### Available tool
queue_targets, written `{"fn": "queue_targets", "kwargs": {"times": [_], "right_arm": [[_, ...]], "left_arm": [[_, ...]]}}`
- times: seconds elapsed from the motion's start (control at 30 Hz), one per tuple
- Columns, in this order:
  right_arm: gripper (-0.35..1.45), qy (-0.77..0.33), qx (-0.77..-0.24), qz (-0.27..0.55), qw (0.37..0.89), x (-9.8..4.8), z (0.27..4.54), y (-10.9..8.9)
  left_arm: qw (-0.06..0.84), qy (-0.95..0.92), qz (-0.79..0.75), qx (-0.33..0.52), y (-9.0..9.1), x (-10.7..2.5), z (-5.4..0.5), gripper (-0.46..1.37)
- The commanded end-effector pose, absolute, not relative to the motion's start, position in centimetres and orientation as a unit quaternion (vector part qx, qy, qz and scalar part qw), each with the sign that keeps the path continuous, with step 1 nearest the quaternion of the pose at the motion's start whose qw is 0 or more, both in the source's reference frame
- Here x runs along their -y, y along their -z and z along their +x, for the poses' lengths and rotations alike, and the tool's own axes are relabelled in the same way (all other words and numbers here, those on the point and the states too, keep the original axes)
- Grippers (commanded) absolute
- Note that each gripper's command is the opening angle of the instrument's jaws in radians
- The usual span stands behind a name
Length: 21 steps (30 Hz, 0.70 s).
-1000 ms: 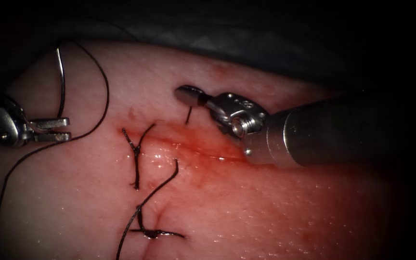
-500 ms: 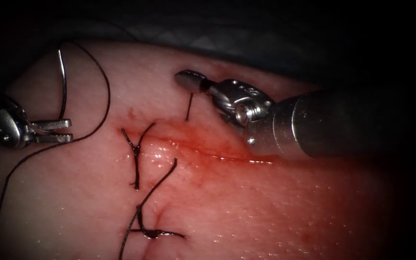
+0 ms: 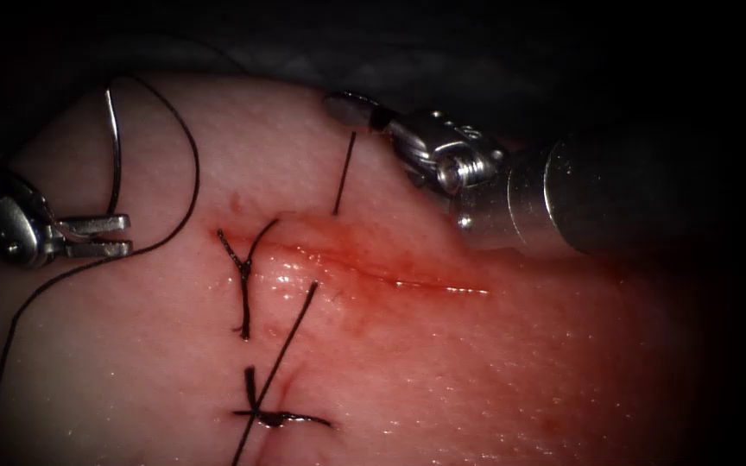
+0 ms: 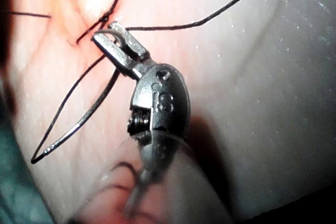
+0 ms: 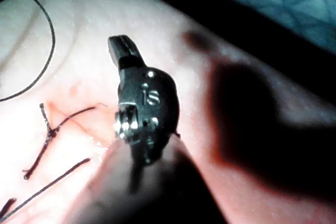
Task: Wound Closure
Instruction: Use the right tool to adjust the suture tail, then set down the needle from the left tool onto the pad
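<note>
Since a second ago the right tool has risen up and away from the cut, its jaws closed on the thread, and the strand between the jaws and the tissue has grown longer and straighter. Below the cut, the thread's slack curl has pulled into a straight line running down past the knot. Over on the left, the left tool has barely shifted; its jaws are closed on the needle near its pointed end, and the needle curves upward from them, clear of the tissue. Dark thread loops from the needle around the left tool. A finished stitch crosses the cut's left end, red fluid lining the cut
</note>
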<state>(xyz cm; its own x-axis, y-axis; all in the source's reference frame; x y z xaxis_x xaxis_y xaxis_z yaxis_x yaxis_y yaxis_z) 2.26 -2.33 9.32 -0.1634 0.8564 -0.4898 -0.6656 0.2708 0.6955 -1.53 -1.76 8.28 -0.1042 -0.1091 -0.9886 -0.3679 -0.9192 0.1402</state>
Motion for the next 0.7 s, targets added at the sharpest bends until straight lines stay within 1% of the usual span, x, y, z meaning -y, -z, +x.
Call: {"fn": "queue_targets", "kwargs": {"times": [0.03, 0.27, 0.33, 0.37, 0.4, 0.43, 0.47, 0.5, 0.53, 0.6, 0.7], "right_arm": [[-0.35, -0.593, -0.475, 0.100, 0.642, 2.34, 2.28, -9.32], [-0.35, -0.569, -0.478, 0.100, 0.661, 2.34, 2.35, -9.32], [-0.35, -0.563, -0.487, 0.102, 0.659, 2.34, 2.36, -9.32], [-0.21, -0.563, -0.493, 0.100, 0.656, 2.33, 2.36, -9.33], [-0.12, -0.563, -0.495, 0.099, 0.655, 2.33, 2.36, -9.33], [0.63, -0.564, -0.501, 0.094, 0.650, 2.33, 2.36, -9.33], [0.74, -0.565, -0.500, 0.093, 0.650, 2.32, 2.37, -9.33], [1.13, -0.571, -0.500, 0.080, 0.646, 2.31, 2.37, -9.34], [1.24, -0.574, -0.498, 0.075, 0.645, 2.31, 2.37, -9.35], [1.31, -0.578, -0.496, 0.070, 0.644, 2.30, 2.36, -9.35], [1.34, -0.577, -0.495, 0.067, 0.646, 2.31, 2.34, -9.34]], "left_arm": [[0.088, -0.722, -0.663, -0.177, -8.28, 1.76, -1.53, -0.35], [0.088, -0.722, -0.664, -0.177, -8.28, 1.76, -1.53, -0.35], [0.088, -0.722, -0.664, -0.177, -8.28, 1.76, -1.53, -0.35], [0.088, -0.722, -0.664, -0.177, -8.28, 1.76, -1.53, -0.35], [0.088, -0.722, -0.664, -0.177, -8.28, 1.76, -1.53, -0.35], [0.088, -0.722, -0.664, -0.177, -8.28, 1.76, -1.53, -0.35], [0.088, -0.722, -0.664, -0.177, -8.28, 1.76, -1.53, -0.35], [0.088, -0.721, -0.664, -0.177, -8.28, 1.76, -1.53, -0.35], [0.088, -0.721, -0.664, -0.177, -8.28, 1.76, -1.53, -0.35], [0.088, -0.722, -0.663, -0.177, -8.28, 1.76, -1.53, -0.35], [0.088, -0.722, -0.663, -0.178, -8.28, 1.76, -1.53, -0.35]]}}
